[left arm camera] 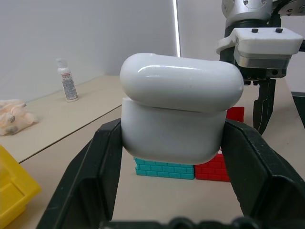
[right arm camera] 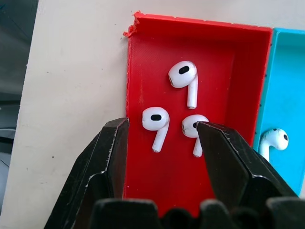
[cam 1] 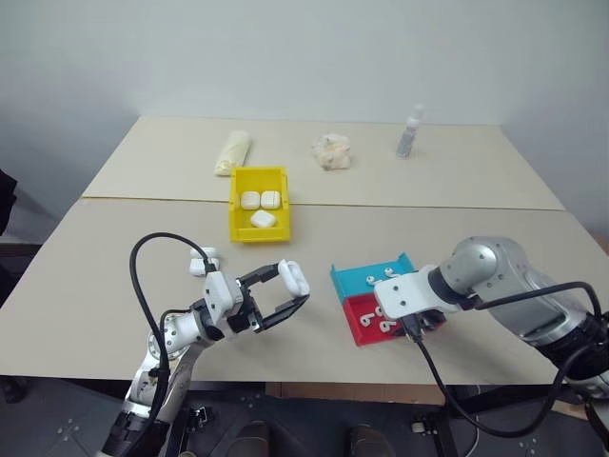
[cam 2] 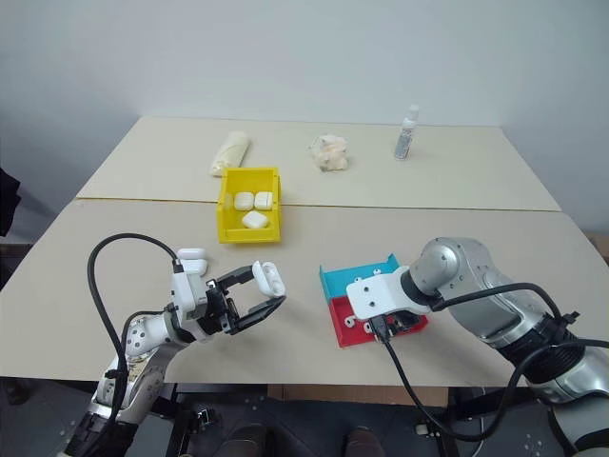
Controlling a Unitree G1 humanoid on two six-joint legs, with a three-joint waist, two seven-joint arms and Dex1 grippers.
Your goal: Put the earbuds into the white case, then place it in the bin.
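Observation:
My left gripper (cam 1: 292, 285) is shut on a white case (left arm camera: 178, 112), lid open, held above the table's front left. My right gripper (right arm camera: 162, 128) points down into the red tray (right arm camera: 224, 62), open. Three earbuds lie in that tray. One earbud (right arm camera: 155, 120) sits between the fingertips, another (right arm camera: 192, 125) is partly behind one fingertip, and the third (right arm camera: 183, 76) lies beyond them. Further earbuds rest in the blue tray (cam 1: 357, 279). The yellow bin (cam 1: 259, 232) stands behind the left gripper with three white cases inside.
A spare white case (cam 1: 203, 262) lies on the table just behind the left arm. Along the far side stand a small bottle (cam 1: 410, 133), a crumpled wad (cam 1: 332, 151) and a pale yellow bundle (cam 1: 233, 152). A black cable loops over the left arm.

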